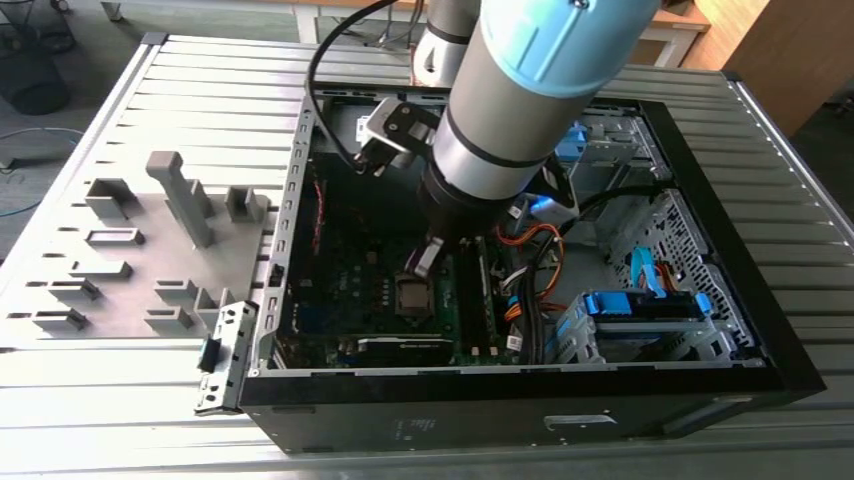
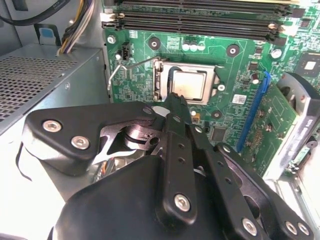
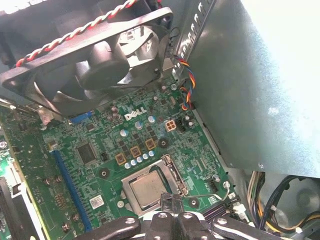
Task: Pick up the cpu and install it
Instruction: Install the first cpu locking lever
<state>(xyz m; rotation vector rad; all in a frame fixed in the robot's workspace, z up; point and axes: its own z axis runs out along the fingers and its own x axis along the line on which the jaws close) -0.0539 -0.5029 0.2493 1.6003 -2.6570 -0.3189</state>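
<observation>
The cpu (image 2: pixel 189 85), a small silvery square chip, lies flat in the motherboard socket (image 2: pixel 161 80) inside the open computer case; it also shows in the first wrist view (image 3: pixel 146 190). My gripper (image 2: pixel 176 100) hangs just above the socket's edge, its black fingers together with nothing between them. In the first wrist view the gripper (image 3: pixel 171 201) tip sits over the chip's near edge. In the exterior view the gripper (image 1: pixel 424 262) reaches down into the case above the socket (image 1: pixel 414 293). The socket's wire lever (image 2: pixel 120 70) stands lifted.
Memory slots (image 2: pixel 200 20) run beside the socket. A black case fan (image 3: pixel 95 60) and a metal box (image 3: pixel 260 75) flank the board. A blue slot (image 2: pixel 252 110) and cables (image 1: pixel 527 235) lie close. Grey holder blocks (image 1: pixel 174 200) stand on the table at the exterior view's left.
</observation>
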